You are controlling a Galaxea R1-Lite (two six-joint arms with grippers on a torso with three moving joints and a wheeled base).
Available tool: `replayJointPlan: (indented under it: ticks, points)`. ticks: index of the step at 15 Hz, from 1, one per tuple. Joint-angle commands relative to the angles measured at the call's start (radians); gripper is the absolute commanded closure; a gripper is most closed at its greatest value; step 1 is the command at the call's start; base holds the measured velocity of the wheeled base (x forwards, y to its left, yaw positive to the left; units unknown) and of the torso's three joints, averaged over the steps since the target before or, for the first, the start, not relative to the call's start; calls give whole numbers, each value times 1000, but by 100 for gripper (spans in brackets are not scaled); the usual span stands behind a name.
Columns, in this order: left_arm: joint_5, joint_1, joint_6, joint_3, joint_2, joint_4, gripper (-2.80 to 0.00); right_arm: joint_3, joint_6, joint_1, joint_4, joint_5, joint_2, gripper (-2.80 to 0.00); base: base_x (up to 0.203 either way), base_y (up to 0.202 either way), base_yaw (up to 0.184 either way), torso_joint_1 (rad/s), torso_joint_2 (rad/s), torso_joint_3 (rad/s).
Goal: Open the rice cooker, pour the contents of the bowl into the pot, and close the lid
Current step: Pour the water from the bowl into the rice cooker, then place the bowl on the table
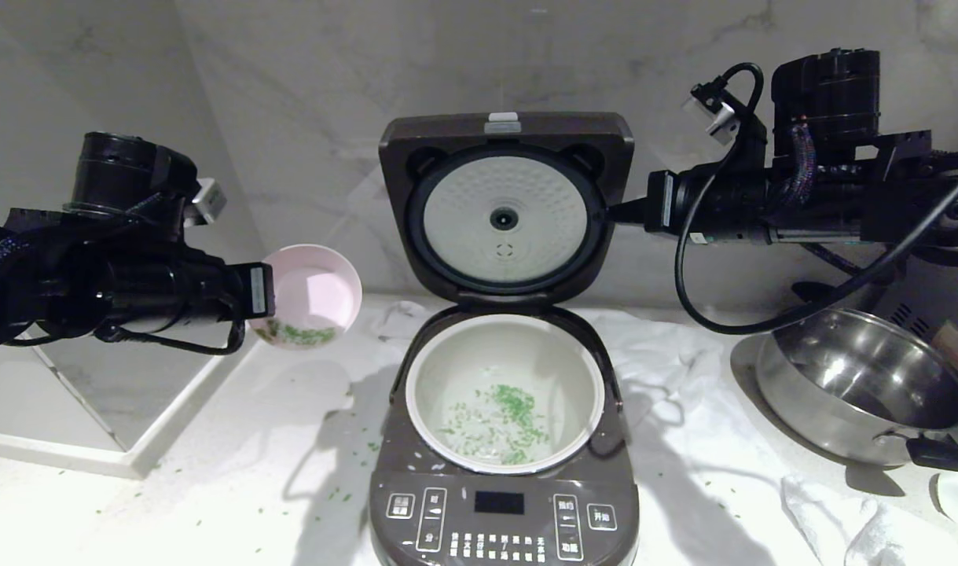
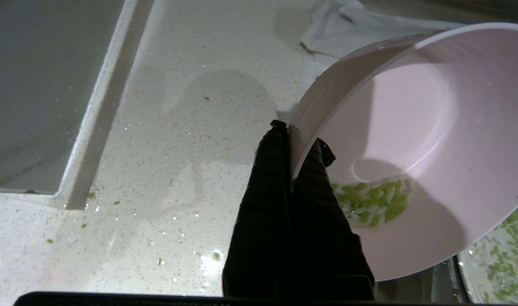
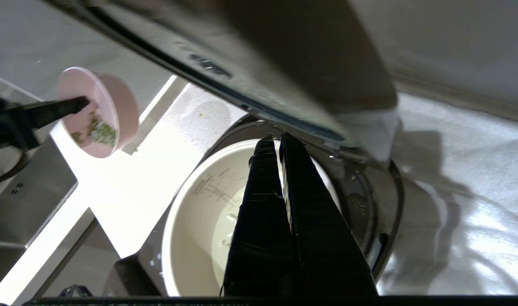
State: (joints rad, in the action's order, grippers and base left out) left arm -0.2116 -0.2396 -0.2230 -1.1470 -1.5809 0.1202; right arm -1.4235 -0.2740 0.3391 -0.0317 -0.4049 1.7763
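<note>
Pink and small, the bowl [image 1: 310, 297] hangs above the table [image 1: 235, 440] at the far left, tipped on its side with its mouth turned toward the front. The left tool [image 2: 293, 153] is clamped on the bowl's rim, one finger inside and one outside, holding it well clear of the cooker's left edge. A clump of the contents, green bits [image 2: 371, 204] mixed with whitish grains, still sits against the lowest part of the bowl's wall. Loose green specks lie scattered on the pale speckled table beneath it, beside a sunken grey basin [image 1: 109, 385].

In the middle, the rice cooker stands open, its lid [image 1: 506, 208] raised upright at the back and showing a dimpled white disc. The off-white pot [image 1: 504, 391] sits in the body and holds a spread of green bits and grains over its bottom. On the front panel there is a small dark display and buttons with white Chinese labels; the rightmost reads 开始, the rest I cannot make out. A white cloth [image 1: 683, 377] lies under and around the cooker.

To the right, the right tool [image 3: 275, 140] is closed on nothing, its tips just beside the right edge of the raised lid; whether they touch it cannot be told. Farther right, a shiny steel pan [image 1: 864, 385] with a black handle rests on the table.
</note>
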Motion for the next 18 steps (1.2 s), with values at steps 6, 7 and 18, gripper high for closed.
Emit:
replayJointPlan:
  ticks: [6, 7, 18]
  points:
    - [32, 121, -3, 36, -27, 1, 0, 162, -15, 60, -1, -2, -167, 0, 0, 0, 0, 0, 0, 0]
    - [43, 127, -3, 46, -32, 1, 0, 190, -30, 62, -1, -2, -193, 0, 0, 0, 0, 0, 0, 0]
    - [42, 218, -41, 177, -136, -3, 0, 474, -61, 62, 5, 106, -545, 0, 0, 0, 0, 0, 0, 0]
